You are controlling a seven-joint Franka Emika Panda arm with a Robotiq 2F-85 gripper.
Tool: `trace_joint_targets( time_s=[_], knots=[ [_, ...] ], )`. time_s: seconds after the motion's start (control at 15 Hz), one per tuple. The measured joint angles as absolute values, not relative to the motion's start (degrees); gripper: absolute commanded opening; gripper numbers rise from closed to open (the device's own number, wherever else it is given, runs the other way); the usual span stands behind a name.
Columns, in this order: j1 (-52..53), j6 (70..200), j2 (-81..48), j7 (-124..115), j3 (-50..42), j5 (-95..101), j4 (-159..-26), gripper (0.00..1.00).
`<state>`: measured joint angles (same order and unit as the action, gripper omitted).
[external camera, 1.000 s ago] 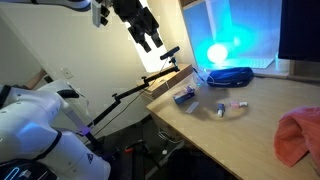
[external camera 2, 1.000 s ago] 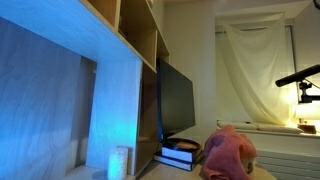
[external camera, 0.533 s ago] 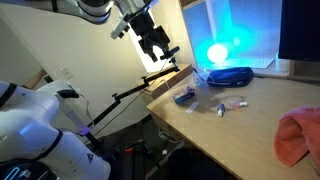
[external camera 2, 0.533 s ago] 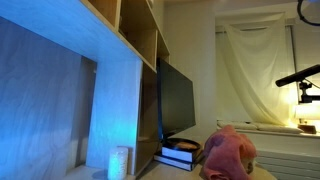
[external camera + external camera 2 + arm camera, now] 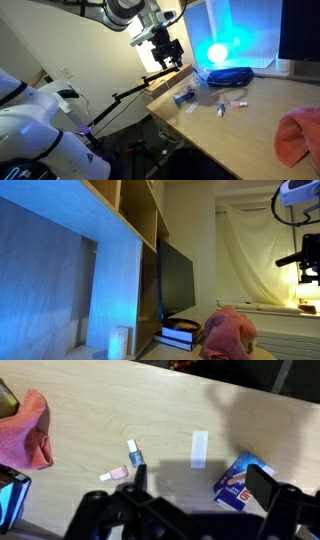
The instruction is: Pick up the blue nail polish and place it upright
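Note:
The blue nail polish lies flat on the wooden table, with a pink nail polish lying just beside it. In an exterior view the blue bottle is a small shape near the middle of the table. My gripper is open and empty. It hangs well above the table, with one finger over the blue bottle and the other over a blue box. In an exterior view the gripper is high above the table's left end. In an exterior view it enters at the upper right.
A blue plaster box and a white strip lie near the bottles. A pink cloth lies at the table's end and shows in both exterior views. A dark blue pouch sits by the glowing blue lamp. A boom stand stands beside the table edge.
The arm has swung down and toward the table, so the gripper now hangs nearer the table's end. The gripper stays open. The objects on the table have not moved.

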<state>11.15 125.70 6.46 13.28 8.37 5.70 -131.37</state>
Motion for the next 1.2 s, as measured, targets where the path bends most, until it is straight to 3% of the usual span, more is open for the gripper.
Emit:
trace_joint_targets(
  time_s=[0.47, 1.2],
  knots=[
    [11.13, 128.00, -2.21, 15.85, 8.56, 4.87, -125.48, 1.00],
    [11.00, 128.00, -3.99, 15.18, 8.60, 6.21, -125.42, 1.00]
  ],
)
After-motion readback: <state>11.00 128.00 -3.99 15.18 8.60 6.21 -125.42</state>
